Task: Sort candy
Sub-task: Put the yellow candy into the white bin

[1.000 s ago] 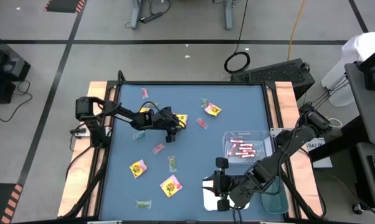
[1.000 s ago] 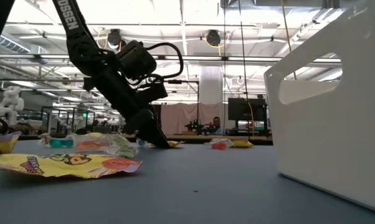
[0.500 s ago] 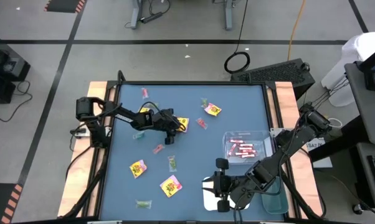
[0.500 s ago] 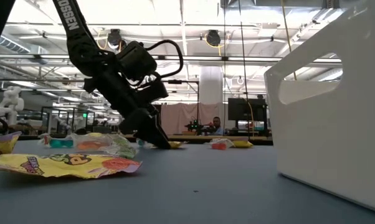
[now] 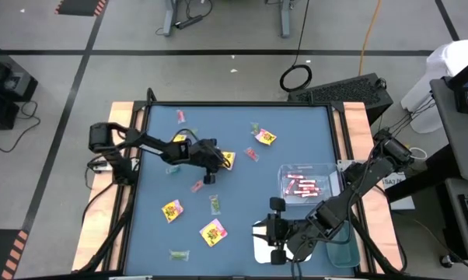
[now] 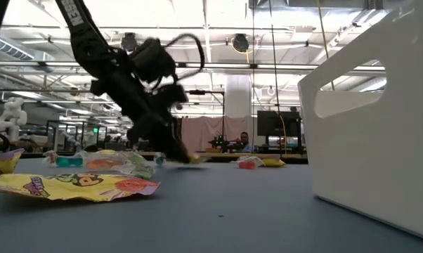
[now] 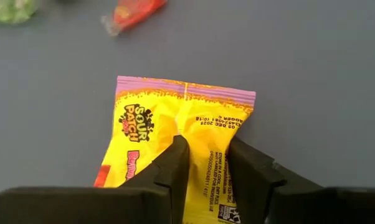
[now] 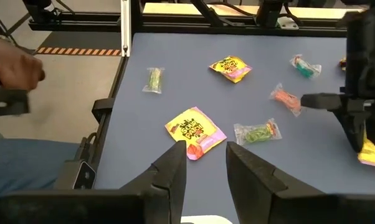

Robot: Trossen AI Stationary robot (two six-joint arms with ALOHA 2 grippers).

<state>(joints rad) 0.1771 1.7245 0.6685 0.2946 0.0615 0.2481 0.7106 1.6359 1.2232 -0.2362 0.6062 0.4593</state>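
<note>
1. The desk (image 5: 296,124) carries scattered candy.
2. Left claw (image 7: 203,163) pinches a yellow packet (image 7: 175,124) mid-desk; right claw (image 8: 206,163) hangs parted, empty, near the front edge.
3. Packet looks light, crinkly and slippery; likely best gripped mid-body, as it is now.

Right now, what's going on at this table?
A two-arm robot is sorting candy scattered over a blue table. The left gripper is down near the table's middle, its fingers pinching a yellow Sour Patch packet. The right gripper waits near the front edge, holding nothing. A clear tray on the right holds several pink-red sticks; more yellow packets and green pieces lie loose.
</note>
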